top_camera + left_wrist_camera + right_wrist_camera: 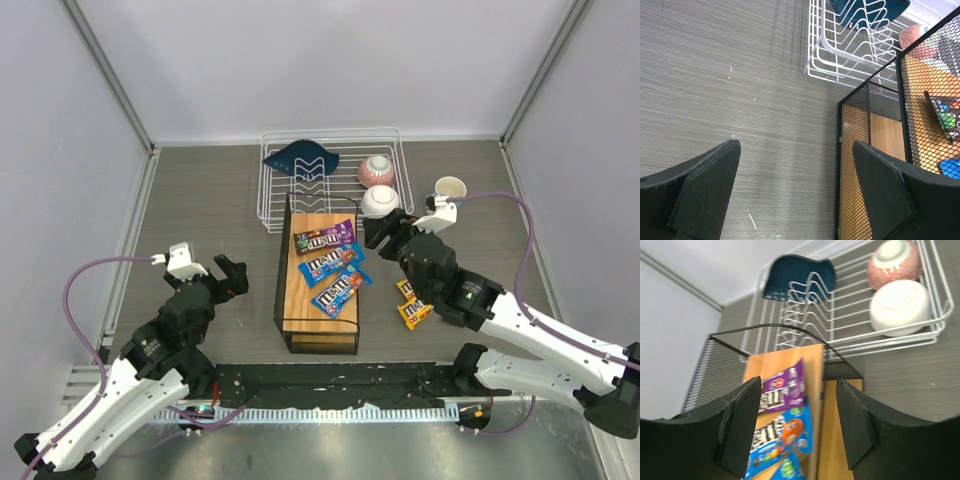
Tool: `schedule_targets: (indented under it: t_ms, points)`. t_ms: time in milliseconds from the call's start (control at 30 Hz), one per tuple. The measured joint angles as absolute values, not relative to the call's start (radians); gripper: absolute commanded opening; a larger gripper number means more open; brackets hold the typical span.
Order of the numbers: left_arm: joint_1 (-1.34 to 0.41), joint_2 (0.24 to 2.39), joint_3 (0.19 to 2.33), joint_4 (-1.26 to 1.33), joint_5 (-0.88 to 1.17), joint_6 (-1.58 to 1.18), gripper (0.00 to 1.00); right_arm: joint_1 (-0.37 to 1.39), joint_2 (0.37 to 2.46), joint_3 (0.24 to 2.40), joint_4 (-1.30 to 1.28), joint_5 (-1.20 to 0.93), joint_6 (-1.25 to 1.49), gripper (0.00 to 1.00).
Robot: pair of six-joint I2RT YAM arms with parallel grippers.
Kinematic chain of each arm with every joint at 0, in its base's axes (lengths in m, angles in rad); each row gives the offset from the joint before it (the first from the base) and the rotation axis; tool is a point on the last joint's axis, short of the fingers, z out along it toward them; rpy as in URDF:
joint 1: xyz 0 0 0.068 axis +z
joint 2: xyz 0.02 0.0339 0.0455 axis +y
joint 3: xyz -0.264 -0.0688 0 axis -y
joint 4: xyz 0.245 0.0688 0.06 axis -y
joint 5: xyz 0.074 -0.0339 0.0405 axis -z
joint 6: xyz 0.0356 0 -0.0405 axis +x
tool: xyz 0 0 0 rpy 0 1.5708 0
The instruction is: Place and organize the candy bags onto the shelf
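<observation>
Wood-topped mesh shelf [300, 302] under three glossy flat candy bags [330, 265]

Glossy candy bags [324, 238]; shelf [305, 302] black metal mesh, light wood top; table [200, 200] matt grey woodgrain

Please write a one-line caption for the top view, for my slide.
Three candy bags lie on the shelf, two yellow bags wait on the table, right pincer open beside the shelf.
</observation>
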State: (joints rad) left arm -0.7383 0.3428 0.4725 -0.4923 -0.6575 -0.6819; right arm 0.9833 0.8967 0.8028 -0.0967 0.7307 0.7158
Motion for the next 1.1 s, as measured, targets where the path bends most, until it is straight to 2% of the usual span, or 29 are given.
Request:
schedule_targets:
  t_ms: [267, 533, 1100]
  points:
    - [-0.738, 0.343, 0.470, -0.492, -0.657, -0.682, 1.00, 0.727, 0.958, 0.799, -0.182, 0.378, 0.659, 0.65]
    - [-0.738, 0.343, 0.469, -0.492, -0.657, -0.682, 1.00, 0.674, 1.021, 0.798, -0.176, 0.096, 0.569, 0.65]
    - [-0.738, 0.345, 0.467, -0.492, -0.658, -0.682, 1.00, 0.567, 1.178, 0.798, 0.002, -0.107, 0.530, 0.58]
